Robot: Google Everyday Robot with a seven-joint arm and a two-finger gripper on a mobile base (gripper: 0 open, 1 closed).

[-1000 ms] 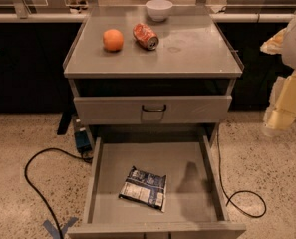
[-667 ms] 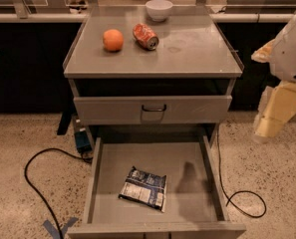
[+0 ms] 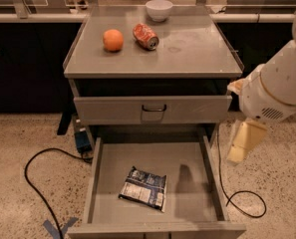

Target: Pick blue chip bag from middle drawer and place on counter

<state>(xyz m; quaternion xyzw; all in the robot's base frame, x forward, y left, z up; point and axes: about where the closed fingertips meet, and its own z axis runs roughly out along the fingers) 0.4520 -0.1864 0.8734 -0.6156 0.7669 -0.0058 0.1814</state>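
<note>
Although the front edge of the middle drawer [image 3: 137, 158] is cut off at the bottom, I see one blue chip bag [image 3: 143, 188] lying flat on its floor, left of centre, label panel up. My gripper [image 3: 243, 144] hangs outside the drawer's right wall, well apart from the bag. It is open, and the arm runs off the right edge. Farther back, the counter [image 3: 197, 54] carries one orange [image 3: 113, 40], one crushed can [image 3: 145, 36] and one white bowl [image 3: 159, 9].
</note>
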